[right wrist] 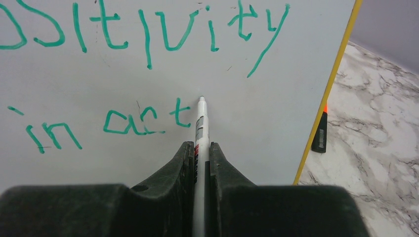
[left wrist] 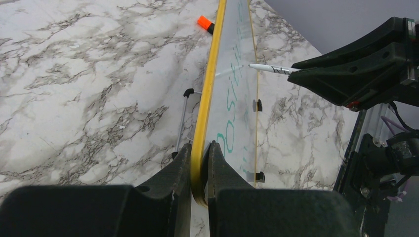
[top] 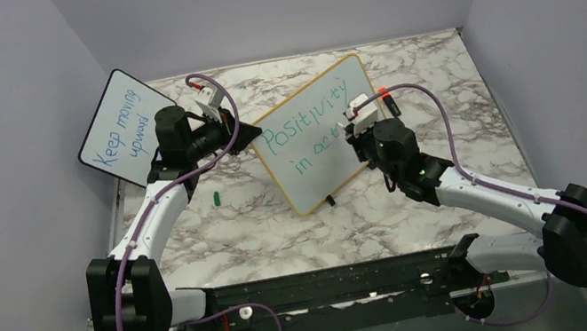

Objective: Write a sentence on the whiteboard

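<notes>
The whiteboard (top: 327,180), with its yellow frame, stands tilted on the marble table. The sentence (top: 303,117) on it is green and reads "Positivity" with "in act" (right wrist: 141,122) below. My left gripper (top: 253,133) is shut on the board's left yellow edge (left wrist: 210,89), with one finger on each side (left wrist: 200,148). My right gripper (top: 352,125) is shut on a white marker (right wrist: 201,126). The marker's tip is at or very near the board, just right of the "t" in "act". The marker also shows in the left wrist view (left wrist: 271,68).
A smaller black-framed board (top: 121,122) with blue "Keep moving upward" leans at the back left, behind my left arm. A green cap (top: 215,199) lies on the table left of the whiteboard. A black marker with an orange end (top: 388,98) (right wrist: 321,132) lies behind the whiteboard's right edge.
</notes>
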